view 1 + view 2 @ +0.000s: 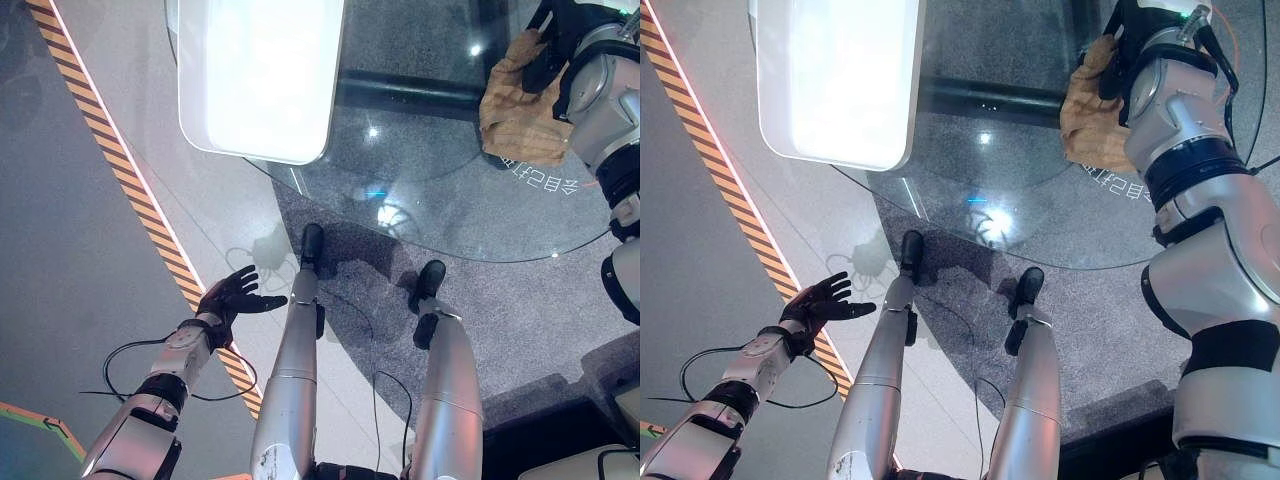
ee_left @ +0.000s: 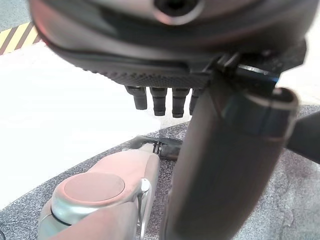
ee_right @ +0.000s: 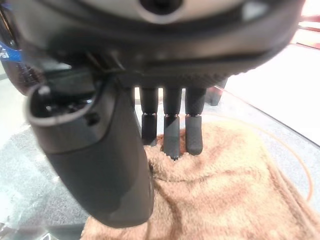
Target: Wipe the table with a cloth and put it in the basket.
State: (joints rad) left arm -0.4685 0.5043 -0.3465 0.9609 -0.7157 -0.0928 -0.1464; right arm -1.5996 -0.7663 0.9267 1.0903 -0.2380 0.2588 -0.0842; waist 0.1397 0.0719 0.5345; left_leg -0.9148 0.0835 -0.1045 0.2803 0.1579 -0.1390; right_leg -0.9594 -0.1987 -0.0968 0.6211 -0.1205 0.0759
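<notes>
**Wiping under way on the glass, basket still to come**

Glass table (image 1: 450, 190) ahead of me, round and see-through over grey speckled floor, with a white open tub (image 1: 260, 75) at its far left and a striped hazard line (image 1: 130, 180) running along the floor beside it.

My right hand (image 3: 170, 125) is out on the far right of the table, on top of the tan cloth (image 1: 1095, 115). In the right wrist view the fingers (image 3: 194, 132) reach straight down with their tips pressed into the fluffy pile; they are straight, not curled round it, and the thumb sits alongside. So I read this as the wiping step: the cloth is flat under the hand, bunched a little, lying on the glass near the printed characters at the rim.

My left hand (image 1: 238, 295) hangs low off to the left over the floor, fingers spread, holding nothing.

Next move, as I judge it: keep pressure down and sweep the cloth across the glass towards the centre. Then I need a proper grip on it, and I take the white tub to be the basket.
</notes>
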